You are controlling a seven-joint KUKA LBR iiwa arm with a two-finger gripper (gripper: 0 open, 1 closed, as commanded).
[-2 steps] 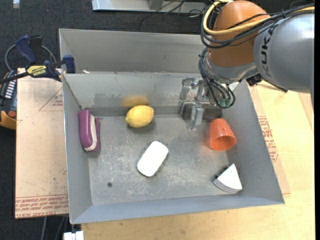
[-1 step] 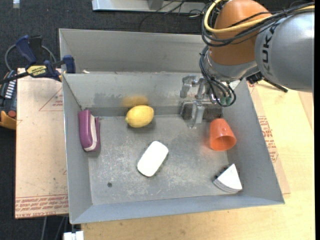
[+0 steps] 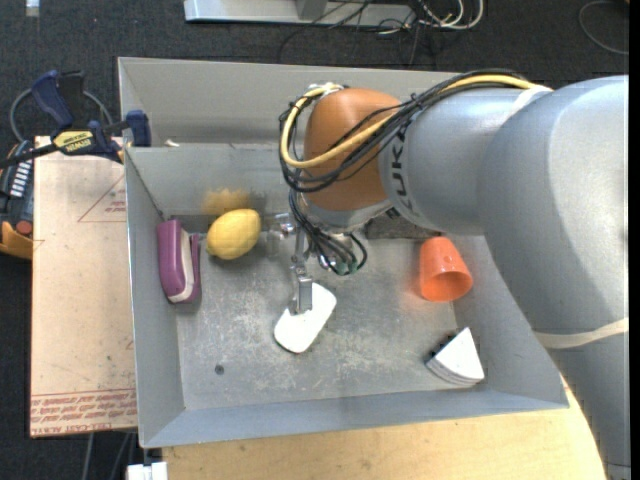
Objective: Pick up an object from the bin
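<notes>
Camera view looked down into the grey bin (image 3: 150,328), where the gripper (image 3: 302,294) hung low over the middle of the floor, its tip at the back end of a flat white rounded piece (image 3: 306,330). It appeared to touch that piece or stand just above it; which of the two could not be told. Whether the tool was spread or closed, and whether it had hold of anything, could not be told from this angle either, since the orange cover and cables above hid much of it.

A yellow lemon (image 3: 233,234) lay near the back left corner, just beside a purple oblong thing (image 3: 176,260) that rested along the left wall. An orange cup (image 3: 442,268) lay on its side toward the right wall, and a white wedge (image 3: 458,358) sat near the front right corner, all well apart from the white piece.

By my judgement, the step in hand was the descent and grasp on the white piece, with nothing lifted yet. The next move would call for a firm close across the piece's narrow width and then a straight lift. The piece looked thin and flat against the floor, so it could slip out.
</notes>
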